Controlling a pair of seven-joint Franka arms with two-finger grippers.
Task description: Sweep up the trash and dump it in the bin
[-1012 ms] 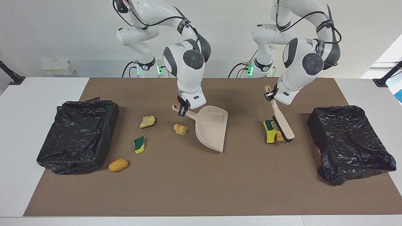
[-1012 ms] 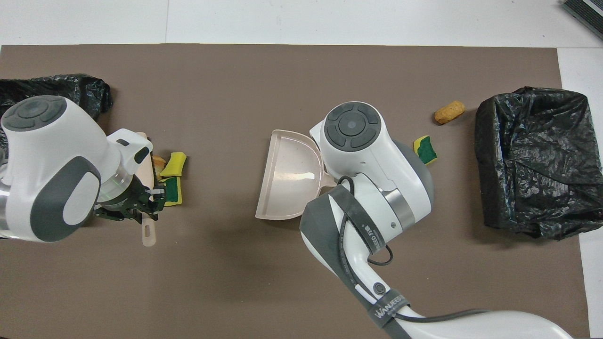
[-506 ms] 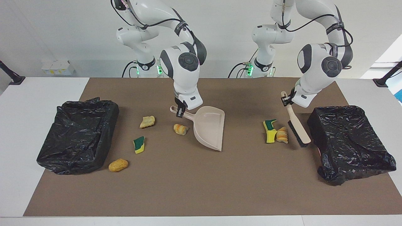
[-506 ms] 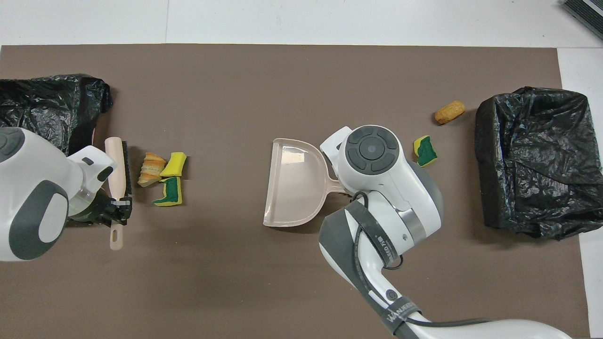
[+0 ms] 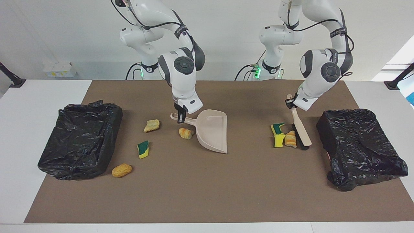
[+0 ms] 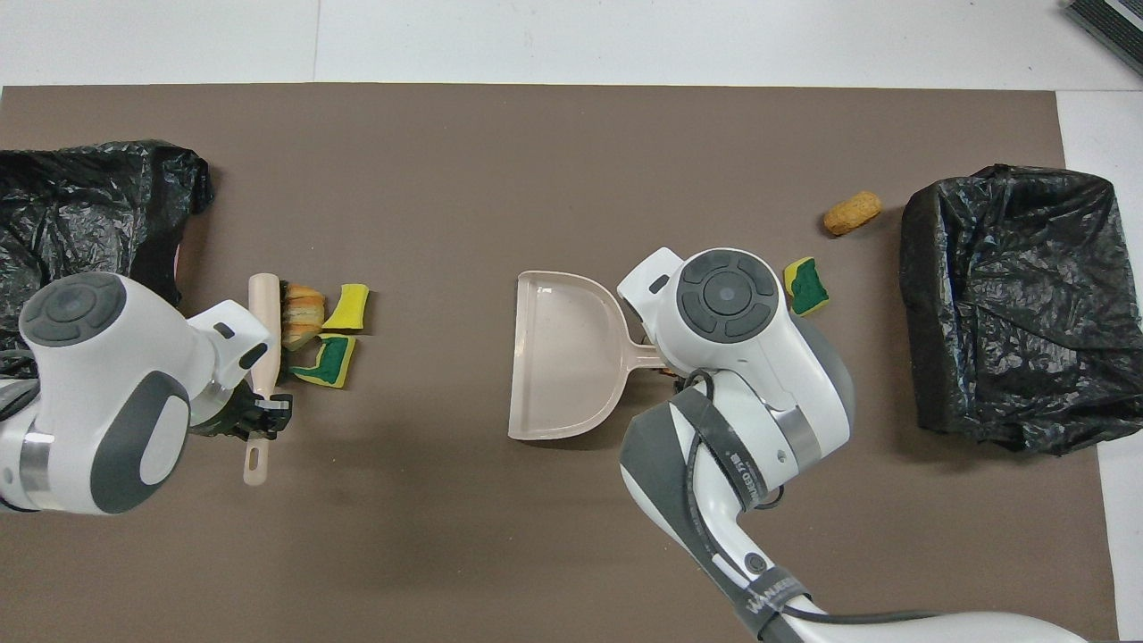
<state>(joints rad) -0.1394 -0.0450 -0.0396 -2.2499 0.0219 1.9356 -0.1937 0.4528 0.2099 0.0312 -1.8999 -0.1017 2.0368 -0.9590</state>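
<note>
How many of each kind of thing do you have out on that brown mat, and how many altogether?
Yellow-and-green sponge scraps: 3
Tan or orange bread-like lumps: 4
Black-bagged bins: 2
Beige plastic dustpan: 1
Beige-handled brush: 1
Total: 11

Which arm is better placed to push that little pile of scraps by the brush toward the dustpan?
The left arm. Its tool is shut on the brush, whose bristles already sit against the pile of scraps. The right tool is occupied holding the dustpan, so it should probably just keep the pan steady.
</note>
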